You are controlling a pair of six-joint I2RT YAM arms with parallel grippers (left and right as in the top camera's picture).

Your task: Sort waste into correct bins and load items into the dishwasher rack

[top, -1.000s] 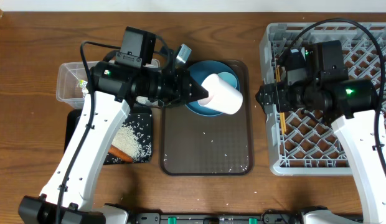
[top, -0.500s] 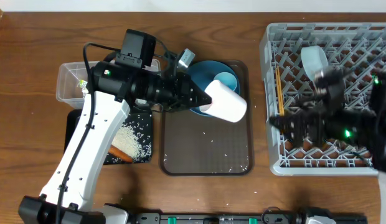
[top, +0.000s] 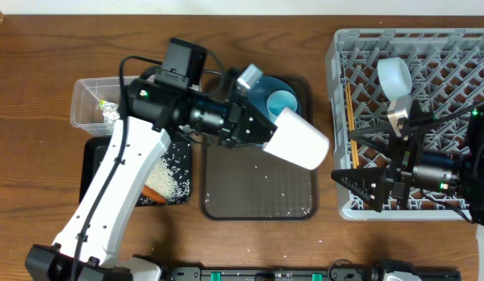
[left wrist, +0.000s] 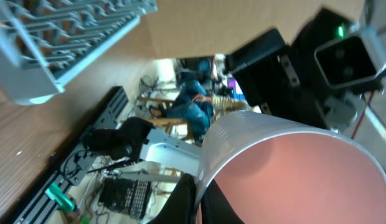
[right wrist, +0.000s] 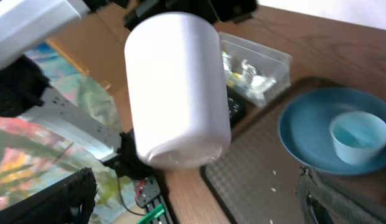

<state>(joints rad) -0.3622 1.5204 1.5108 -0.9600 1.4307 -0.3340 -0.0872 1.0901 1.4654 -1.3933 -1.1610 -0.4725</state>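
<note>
My left gripper (top: 258,131) is clamped on the rim of the pinkish-white cup (top: 298,140), which hangs tipped on its side over the brown serving tray (top: 258,195) at the centre of the overhead frame. My right gripper (top: 359,168) stands spread wide with nothing in it, at the lower left corner of the dishwasher rack (top: 460,47). I count three cups, the second being the light blue cup (top: 281,101) on the one blue plate (top: 258,97). One pale cup (top: 394,76) and the chopsticks (top: 351,117) sit in the rack. At left are one clear tub (top: 82,101) and one black tray (top: 92,168) with rice (top: 170,173) and one carrot (top: 151,193).
</note>
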